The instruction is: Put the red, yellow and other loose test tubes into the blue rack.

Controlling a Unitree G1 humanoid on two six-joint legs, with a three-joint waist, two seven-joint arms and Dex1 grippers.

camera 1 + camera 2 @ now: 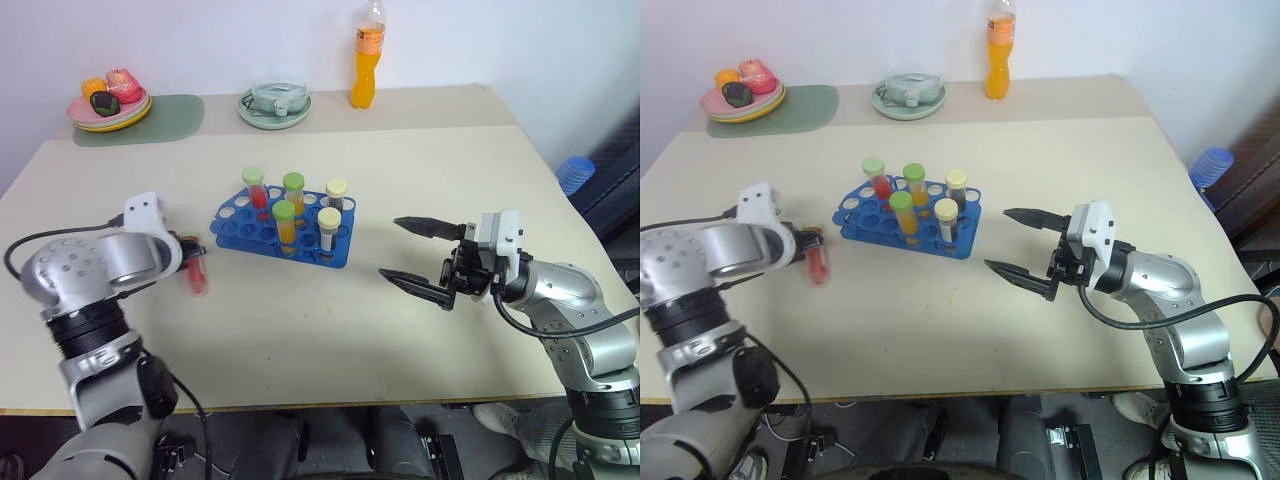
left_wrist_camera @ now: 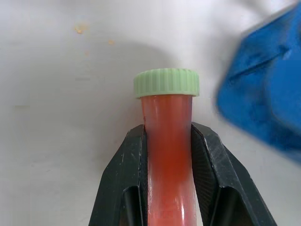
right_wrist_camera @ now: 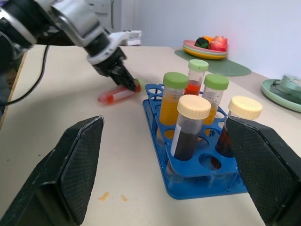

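We start w/ the desk (image 1: 300, 330), which fills most of the head view. It carries the job at centre and the extras along the upper edge: a plate of food (image 1: 108, 108) upper left on a green mat (image 1: 170, 115), a pale green dish (image 1: 274, 105) top centre, and an orange drink bottle (image 1: 367, 65) to its right. They sit well apart from the work, so we judge them irrelevant.

Next, the blue rack (image 1: 250, 228), centre frame. Five capped tubes stand upright in its holes: green caps over red and yellow-orange liquid, cream caps over dark brown. The near and left holes look free, prob. where the next tube goes.

The right pincer (image 1: 425, 255), right of centre, is released, w/ its jaws spread wide and nothing between them. It faces the rack from near by. We read it as parked on standby.

The left pincer (image 1: 190, 250), left of centre just beside the rack, is clenched on the red tube (image 2: 168, 160). In the left wrist view its fingers (image 2: 123, 183) squeeze the tube's body from both sides and the green cap sticks out beyond the tips. In the right wrist view the tube lies nearly flat, low over the desk; we can't tell if it's touching. The grip looks fresh. Lifting and tipping it upright for a hole comes next, we'd guess.
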